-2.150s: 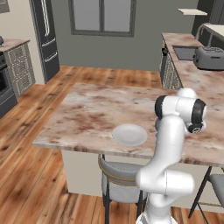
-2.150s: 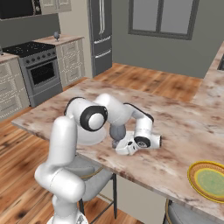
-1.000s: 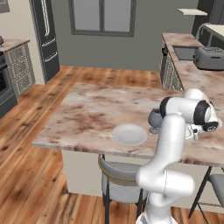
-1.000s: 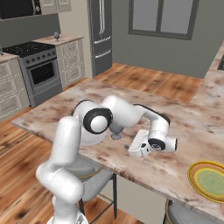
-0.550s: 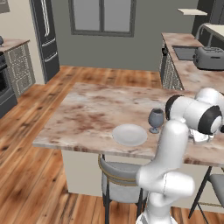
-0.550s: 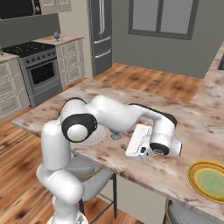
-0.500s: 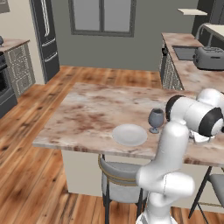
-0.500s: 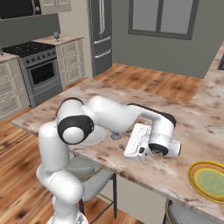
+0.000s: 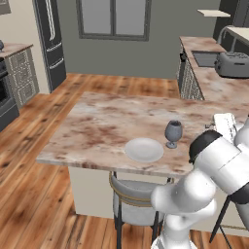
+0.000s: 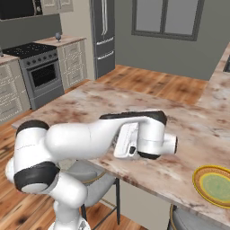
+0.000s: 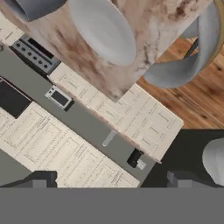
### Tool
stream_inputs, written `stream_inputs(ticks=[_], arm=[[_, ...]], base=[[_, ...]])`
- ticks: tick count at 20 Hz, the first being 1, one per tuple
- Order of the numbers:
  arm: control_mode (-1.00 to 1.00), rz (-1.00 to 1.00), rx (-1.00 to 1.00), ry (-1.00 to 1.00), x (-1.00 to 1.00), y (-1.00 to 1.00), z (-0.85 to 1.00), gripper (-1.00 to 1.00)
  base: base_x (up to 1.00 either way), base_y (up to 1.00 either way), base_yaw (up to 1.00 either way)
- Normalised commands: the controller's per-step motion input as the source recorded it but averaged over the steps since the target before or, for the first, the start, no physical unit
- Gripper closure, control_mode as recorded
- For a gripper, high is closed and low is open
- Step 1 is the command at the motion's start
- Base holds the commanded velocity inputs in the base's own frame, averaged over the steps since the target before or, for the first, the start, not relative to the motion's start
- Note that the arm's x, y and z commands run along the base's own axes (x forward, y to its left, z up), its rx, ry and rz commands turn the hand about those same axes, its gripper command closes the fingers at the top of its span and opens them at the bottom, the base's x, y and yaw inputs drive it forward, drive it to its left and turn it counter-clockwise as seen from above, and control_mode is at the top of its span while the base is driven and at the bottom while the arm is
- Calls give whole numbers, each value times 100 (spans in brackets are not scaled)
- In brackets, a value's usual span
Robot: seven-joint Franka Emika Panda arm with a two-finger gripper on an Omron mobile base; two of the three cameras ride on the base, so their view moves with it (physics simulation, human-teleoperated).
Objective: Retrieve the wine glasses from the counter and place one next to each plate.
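One blue-grey wine glass (image 9: 173, 132) stands upright on the island counter (image 9: 102, 126), just right of the white-grey plate (image 9: 144, 150). My gripper (image 11: 109, 180) is open with nothing between its fingertips (image 11: 41, 178). Its hand (image 9: 225, 125) hangs to the right of that glass, clear of it. The hand view, rolled over, catches the plate (image 11: 103, 30) and a blurred part of the glass (image 11: 35, 6) at its top. The yellow-rimmed green plate (image 10: 215, 185) lies at the island's near right edge. A second small wine glass (image 10: 58, 35) stands on the far counter beside the stove.
A grey stool (image 9: 133, 202) is tucked under the island below the white plate. A black stovetop and oven (image 10: 38, 63) stand at the far left, a fridge (image 10: 103, 31) behind. A toaster (image 9: 232, 64) and sink are on the right-hand counter.
My arm has swung right, away from the wine glass by the white plate, and the hand has turned over. The glass stays where it stood. The jaws have stayed open.
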Motion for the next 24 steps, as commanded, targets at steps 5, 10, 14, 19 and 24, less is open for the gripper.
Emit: stream_inputs(ticks=[5,10,14,19,24], arm=[[-100,-2,-7,-5,-18,45,24,-100],[-100,-2,5,-9,-4,38,1,-100],[-100,0,16,-17,0,36,36,-100],[-100,11,20,-13,-9,24,55,-100],[100,11,8,-4,-19,18,31,-100]], base=[[0,0,0],[0,0,0],[0,0,0],[0,0,0],[-15,22,7]])
